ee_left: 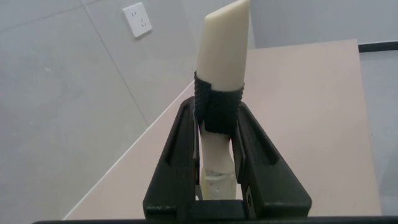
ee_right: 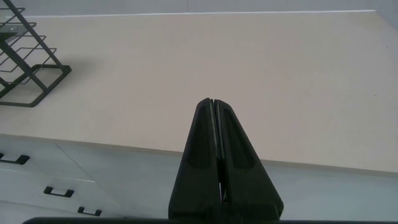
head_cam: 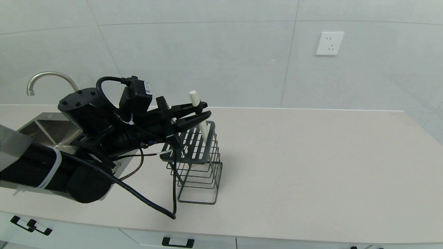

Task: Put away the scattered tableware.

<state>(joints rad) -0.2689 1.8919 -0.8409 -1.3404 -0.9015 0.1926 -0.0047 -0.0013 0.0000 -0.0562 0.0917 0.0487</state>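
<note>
The left gripper [head_cam: 202,112] hangs over the counter [head_cam: 311,166] beside the sink [head_cam: 52,129], its two black fingers [ee_left: 180,149] pinching a cream-white utensil handle [head_cam: 193,97] from either side; in the left wrist view the gripper [ee_left: 217,112] grips the handle [ee_left: 224,43] about its middle, the ribbed pads pressed to it, the slanted tip standing well above them.

The handle stands nearly upright, leaning a little; its lower end comes down to the slotted top of a dark wire rack [head_cam: 199,173] that stands on the counter just beside the sink's edge; whether the end has entered a slot I cannot tell from here.

The right gripper [ee_right: 214,109] is over the front edge of the counter [ee_right: 249,56], well apart from the rack [ee_right: 25,68]; its fingers are pressed together with nothing between them.

A curved steel faucet [head_cam: 48,75] rises behind the sink; a white wall socket [head_cam: 330,43] sits on the tiled wall beyond the counter, and it shows again in the left wrist view [ee_left: 138,18]; black drawer handles [head_cam: 176,242] run along the cabinet front below, seen also from the right wrist [ee_right: 59,191].
</note>
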